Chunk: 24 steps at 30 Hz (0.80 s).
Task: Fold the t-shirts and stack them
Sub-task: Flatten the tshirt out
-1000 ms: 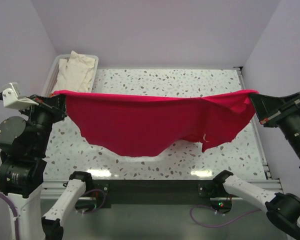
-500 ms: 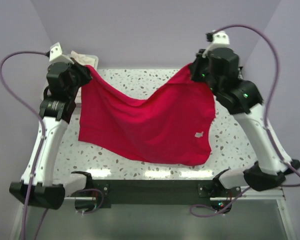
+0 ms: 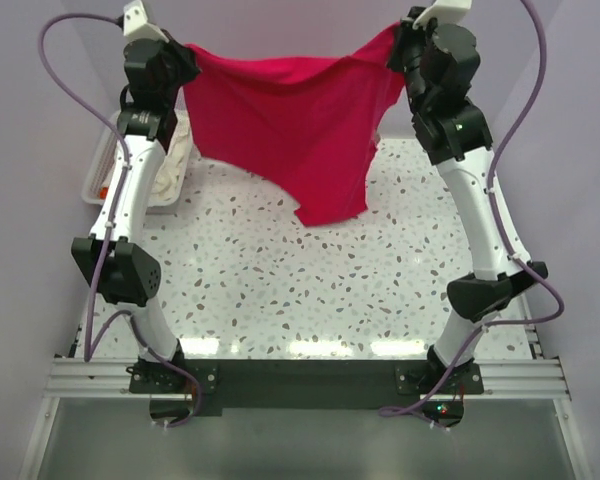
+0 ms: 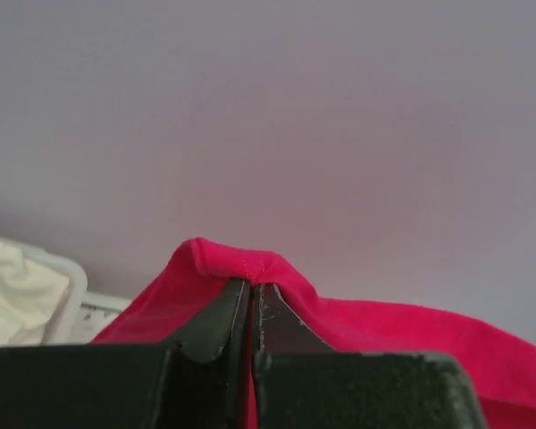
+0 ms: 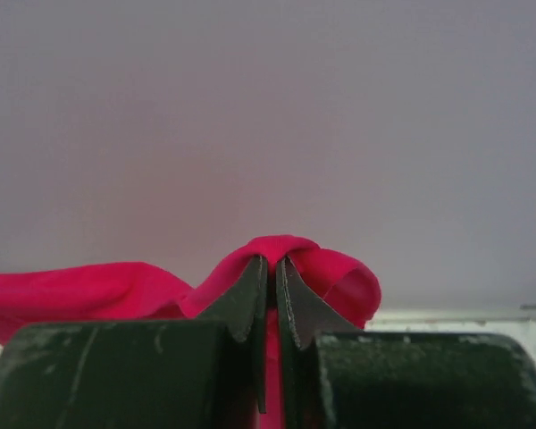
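The crimson-red t-shirt (image 3: 300, 125) hangs spread in the air over the far half of the table, held by two corners. My left gripper (image 3: 185, 48) is shut on its left corner (image 4: 237, 264), high at the far left. My right gripper (image 3: 395, 38) is shut on its right corner (image 5: 286, 250), high at the far right. The shirt's lowest point hangs just above the tabletop (image 3: 325, 215). The cream-white t-shirt (image 3: 175, 165) lies in the white tray (image 3: 98, 170) at the far left, partly hidden by my left arm; it also shows in the left wrist view (image 4: 18, 299).
A speckled tabletop (image 3: 310, 290) lies below the hanging shirt. A small orange bit (image 3: 102, 190) shows at the tray's left rim. Lilac walls close in at the back and both sides. A metal rail (image 3: 300, 375) runs along the near edge.
Both arms have swung away toward the back wall, carrying the red shirt from over the middle of the table to over the far half.
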Each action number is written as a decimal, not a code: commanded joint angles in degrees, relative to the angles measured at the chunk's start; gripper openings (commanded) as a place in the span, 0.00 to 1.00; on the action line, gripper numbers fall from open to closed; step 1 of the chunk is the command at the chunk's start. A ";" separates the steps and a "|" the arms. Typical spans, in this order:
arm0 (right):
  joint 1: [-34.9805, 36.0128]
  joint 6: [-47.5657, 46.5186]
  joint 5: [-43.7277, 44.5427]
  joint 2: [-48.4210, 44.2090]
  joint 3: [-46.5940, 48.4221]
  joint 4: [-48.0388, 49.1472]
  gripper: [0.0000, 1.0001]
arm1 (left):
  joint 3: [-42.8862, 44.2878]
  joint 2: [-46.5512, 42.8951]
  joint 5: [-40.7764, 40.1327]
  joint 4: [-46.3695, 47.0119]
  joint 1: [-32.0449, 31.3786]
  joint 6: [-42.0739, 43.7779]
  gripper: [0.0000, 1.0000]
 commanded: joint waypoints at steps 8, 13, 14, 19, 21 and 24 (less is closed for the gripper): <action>-0.02 -8.79 8.37 -12.79 -13.65 20.45 0.00 | -2.41 -4.05 2.31 15.08 3.80 0.54 0.00; -0.02 1.12 11.72 -25.03 -40.28 17.23 0.00 | -24.38 -11.97 3.10 18.26 3.89 -3.33 0.00; -0.02 3.14 12.51 -29.05 -44.15 15.99 0.00 | -28.07 -14.94 3.10 18.61 3.98 -4.12 0.00; -0.11 21.78 11.56 -41.20 -69.55 4.31 0.00 | -50.93 -22.87 2.57 17.56 3.98 -9.92 0.00; -0.02 27.32 8.48 -45.33 -77.65 1.31 0.00 | -58.58 -26.47 2.05 15.80 3.98 -11.85 0.00; 0.07 32.15 3.41 -47.19 -83.62 -6.25 0.00 | -67.17 -31.04 0.91 12.13 3.98 -14.74 0.00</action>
